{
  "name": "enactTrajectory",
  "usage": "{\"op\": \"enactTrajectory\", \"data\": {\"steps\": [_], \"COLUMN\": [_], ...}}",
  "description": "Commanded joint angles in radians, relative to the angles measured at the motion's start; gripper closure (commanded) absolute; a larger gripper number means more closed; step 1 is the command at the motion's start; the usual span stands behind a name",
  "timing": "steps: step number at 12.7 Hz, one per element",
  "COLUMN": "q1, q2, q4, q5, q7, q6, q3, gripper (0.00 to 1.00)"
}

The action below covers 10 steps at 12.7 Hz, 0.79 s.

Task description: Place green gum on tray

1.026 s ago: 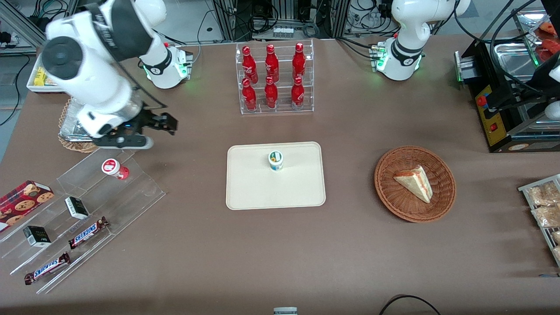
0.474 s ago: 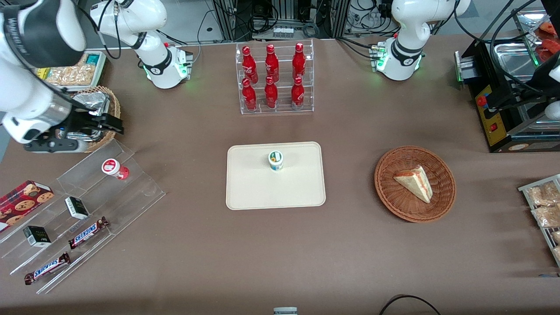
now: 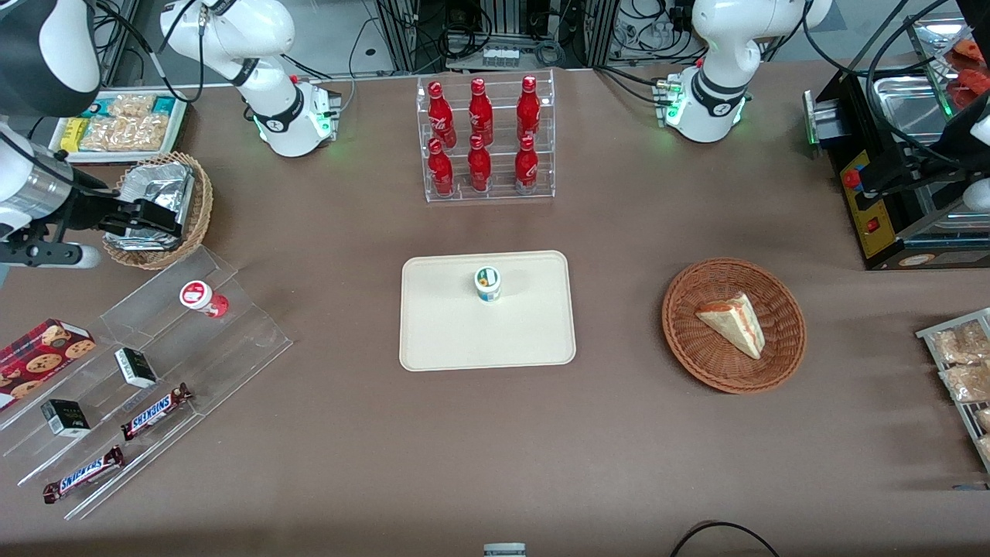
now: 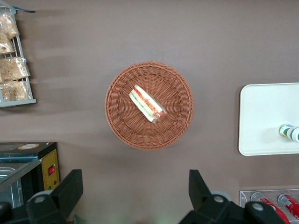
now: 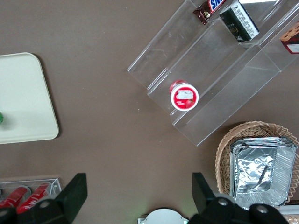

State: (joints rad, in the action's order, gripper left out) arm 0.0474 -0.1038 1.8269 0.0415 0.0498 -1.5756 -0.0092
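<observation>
The small green-labelled gum bottle with white lid [image 3: 487, 283] stands upright on the flat cream rectangular tray [image 3: 448, 333]. The black two-finger tool [image 3: 147, 219] hangs released, empty, above the wicker basket of foil [image 3: 197, 205], well apart.

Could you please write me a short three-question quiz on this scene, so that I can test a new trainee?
1. True or false: the green gum stands upright on the tray.
2. What lies in the wicker basket toward the parked arm's end of the table? A) a foil container B) a wrapped sandwich wedge C) a Snickers bar
3. Is the gripper open or shut, and what is it over?

Key
1. True.
2. B: the sandwich wedge.
3. It is open and holds nothing; in the front view it hangs over the foil container in the other basket, toward the working arm's end, well clear of the tray.
</observation>
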Motion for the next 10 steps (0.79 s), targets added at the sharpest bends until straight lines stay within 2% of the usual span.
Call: {"op": "enactTrajectory", "data": {"steps": [1, 7, 10], "q1": [0.014, 0.017, 0.017], "q2": [0.024, 0.058, 0.062], "q4": [-0.044, -0.086, -0.086], "q5": [0.005, 0.002, -0.029], "q7": [-0.007, -0.033, -0.037], "q6": [0.026, 0.032, 0.026], "q3": [0.012, 0.009, 0.008], "gripper": [0.00, 0.00, 0.00]}}
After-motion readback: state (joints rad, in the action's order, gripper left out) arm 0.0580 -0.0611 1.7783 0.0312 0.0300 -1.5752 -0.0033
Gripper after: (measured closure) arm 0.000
